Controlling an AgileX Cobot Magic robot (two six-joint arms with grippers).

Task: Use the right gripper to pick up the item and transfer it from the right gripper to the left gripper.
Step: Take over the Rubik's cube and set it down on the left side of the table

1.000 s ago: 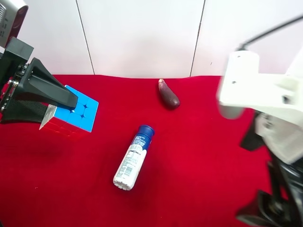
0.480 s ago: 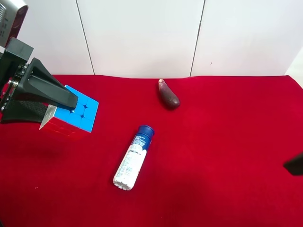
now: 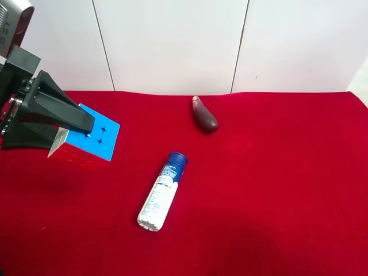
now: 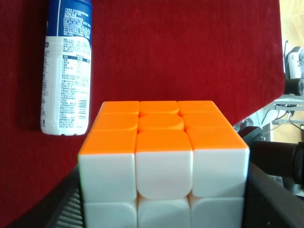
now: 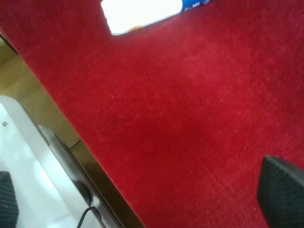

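Note:
A Rubik's cube [image 3: 91, 138] with a blue face up is held above the red cloth by the arm at the exterior high view's left. The left wrist view shows this is my left gripper [image 4: 164, 202], shut on the cube [image 4: 161, 152], whose orange and white faces show between the black fingers [image 4: 273, 199]. My right gripper [image 5: 142, 194] is out of the exterior high view. In the right wrist view its fingertips [image 5: 282, 190] stand wide apart, open and empty, over bare cloth near the table's edge.
A white bottle [image 3: 162, 191] with a blue cap lies on the red cloth [image 3: 259, 172] mid-table; it also shows in the left wrist view [image 4: 66, 66] and the right wrist view [image 5: 142, 12]. A dark purple eggplant [image 3: 204, 115] lies near the back wall.
The right arm has pulled away and left the exterior high view at its right side. The left gripper with the cube, the bottle and the eggplant have not moved.

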